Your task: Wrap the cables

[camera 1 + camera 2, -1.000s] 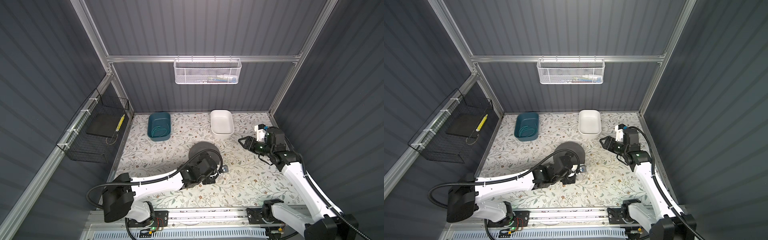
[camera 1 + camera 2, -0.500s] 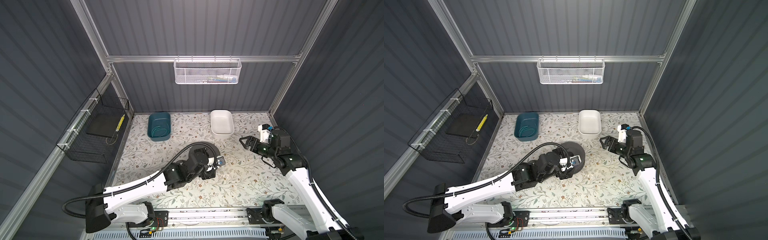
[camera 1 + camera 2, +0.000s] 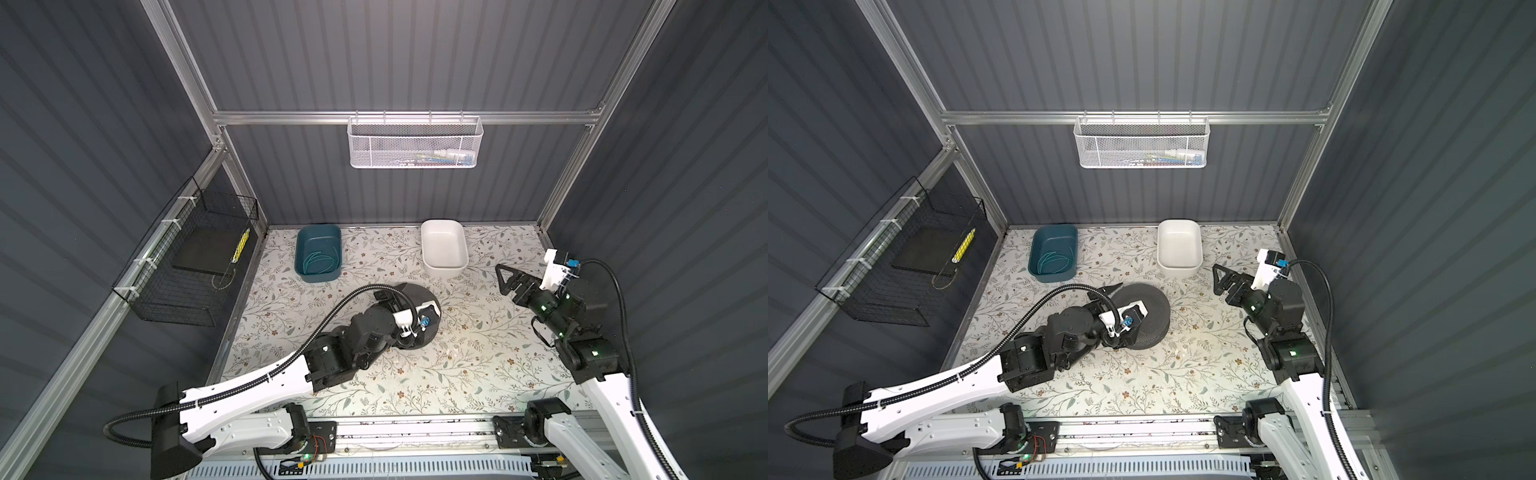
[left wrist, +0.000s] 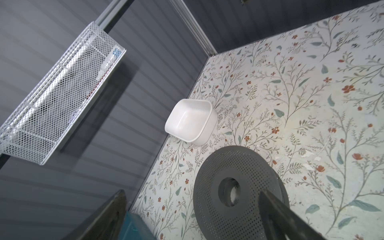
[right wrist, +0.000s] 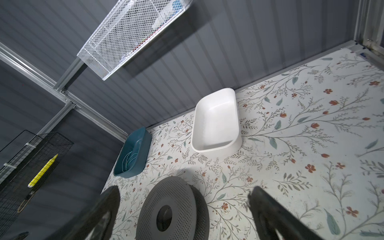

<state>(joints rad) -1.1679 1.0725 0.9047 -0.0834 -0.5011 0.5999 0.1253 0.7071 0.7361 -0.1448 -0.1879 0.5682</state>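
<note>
No yellow cables show in any view. A dark grey perforated spool (image 3: 417, 292) (image 3: 1152, 305) lies flat mid-table, also in the left wrist view (image 4: 228, 166) and the right wrist view (image 5: 166, 195). My left gripper (image 3: 390, 294) (image 3: 1123, 291) (image 4: 191, 193) hovers open over the spool's back-left edge, with one finger above the spool and nothing between the jaws. My right gripper (image 3: 500, 279) (image 3: 1216, 279) (image 5: 184, 193) hangs open and empty to the right of the spool, well apart from it and pointing toward it.
A teal bin (image 3: 318, 239) holding a thin teal wire and an empty white bin (image 3: 442, 226) stand by the back wall. A white mesh basket (image 3: 415, 145) hangs on the back wall. The black wire basket (image 3: 187, 270) on the left wall holds a yellow marker (image 3: 241, 249).
The left gripper rose higher above the spool. The right gripper opened wider and pulled slightly right.
</note>
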